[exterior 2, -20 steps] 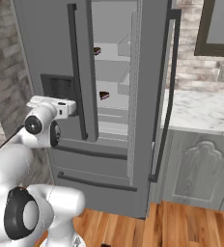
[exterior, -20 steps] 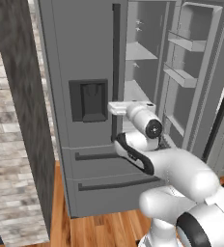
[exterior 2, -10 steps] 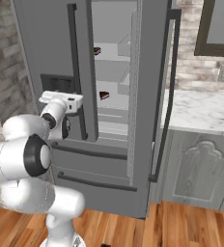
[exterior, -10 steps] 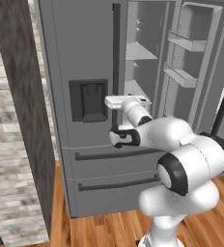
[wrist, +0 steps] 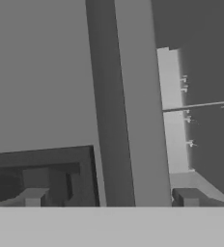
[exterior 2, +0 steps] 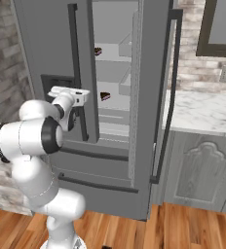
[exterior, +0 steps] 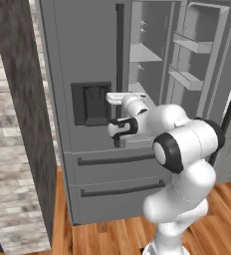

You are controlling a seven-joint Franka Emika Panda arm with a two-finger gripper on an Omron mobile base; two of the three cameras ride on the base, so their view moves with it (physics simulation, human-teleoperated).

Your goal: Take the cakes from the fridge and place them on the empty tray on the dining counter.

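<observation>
The fridge (exterior: pixel 87 60) is dark grey, its left door shut and its right door (exterior 2: pixel 151 97) swung open. Inside, one dark cake (exterior 2: pixel 98 50) lies on an upper shelf and a second cake (exterior 2: pixel 105 96) on the shelf below. My gripper (exterior: pixel 118 96) (exterior 2: pixel 72 93) hovers open in front of the left door, close to its black bar handle (exterior 2: pixel 77 63). In the hand view the fingertips (wrist: pixel 34 197) stand wide apart, with the handle (wrist: pixel 109 111) and the door's edge between them and nothing held. The tray and the dining counter are out of view.
The dispenser panel (exterior: pixel 90 103) sits left of my hand. Two bottom drawers (exterior: pixel 112 174) lie below. The open door's bins (exterior: pixel 189 45) jut out on the right. A marble-topped grey cabinet (exterior 2: pixel 202 114) stands right of the fridge, and a brick wall (exterior: pixel 13 174) stands to its left.
My arm has rolled its elbow up and over, and the hand has moved slightly up and closer to the left door's handle. The jaws stay wide. The cakes have not moved.
</observation>
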